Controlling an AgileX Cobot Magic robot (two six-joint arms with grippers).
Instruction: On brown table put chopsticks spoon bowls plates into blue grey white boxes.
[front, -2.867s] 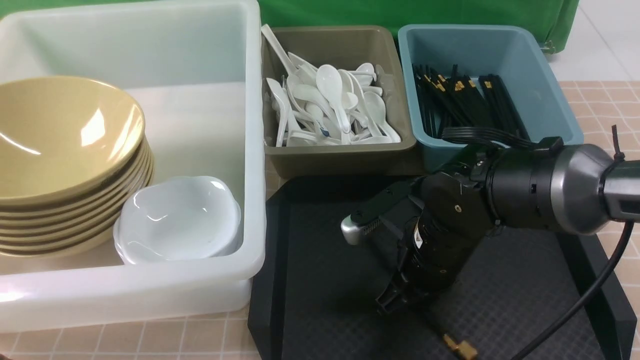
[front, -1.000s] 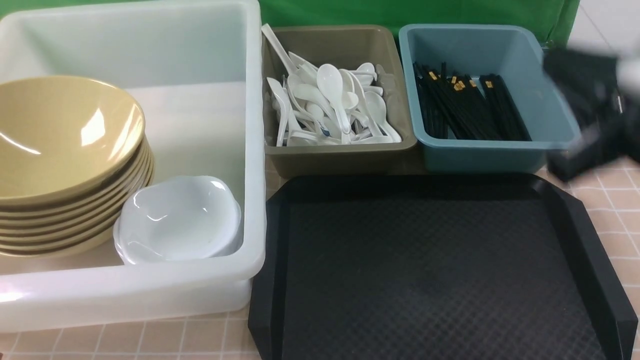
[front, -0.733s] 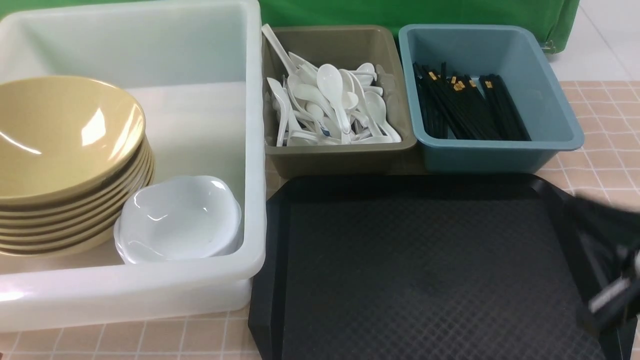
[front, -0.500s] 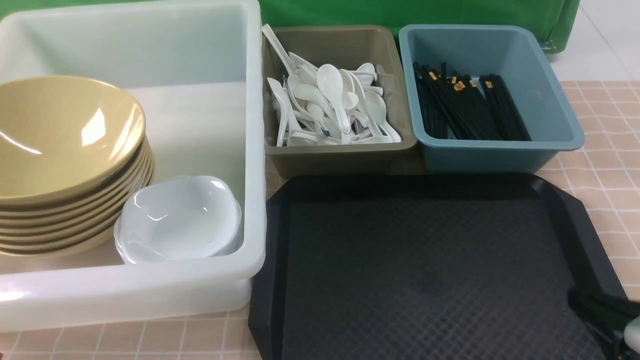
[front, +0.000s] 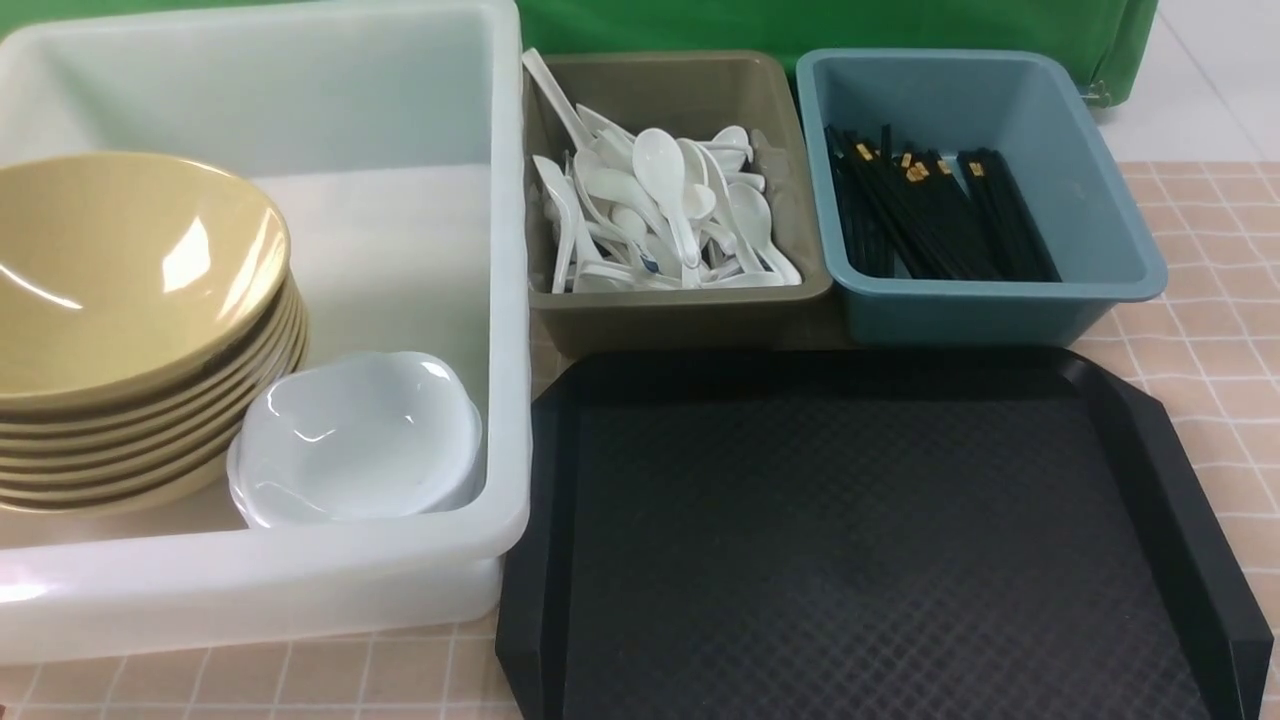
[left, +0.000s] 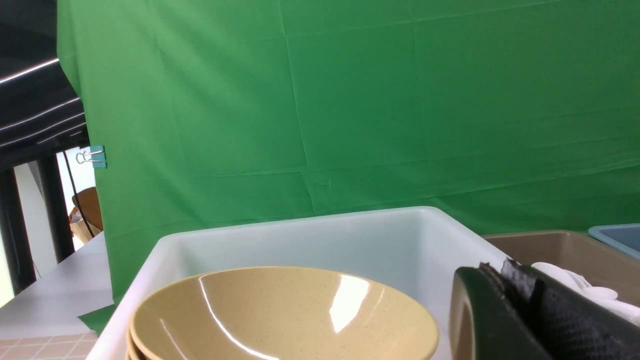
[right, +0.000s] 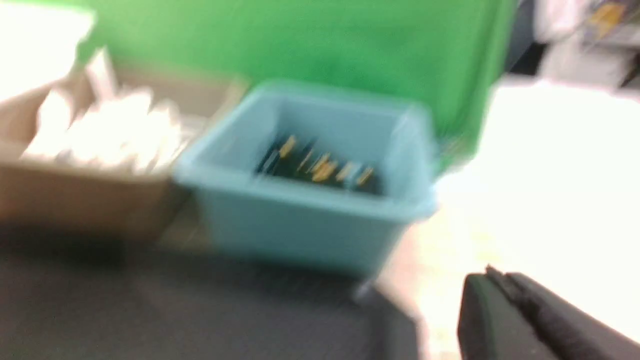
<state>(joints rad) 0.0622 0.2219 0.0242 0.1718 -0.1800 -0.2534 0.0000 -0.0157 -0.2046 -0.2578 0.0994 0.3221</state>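
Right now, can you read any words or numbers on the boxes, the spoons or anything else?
None: nothing in these pictures carries readable words, numbers or signs.
One of the spoons in the olive-grey box has a small dark mark, too small to read.
The chopsticks in the blue box show only gold bands, no lettering.
The right wrist view is too blurred to read anything.

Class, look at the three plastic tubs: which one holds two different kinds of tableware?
The large translucent white tub on the left: it holds stacked mustard-yellow bowls and small white dishes.
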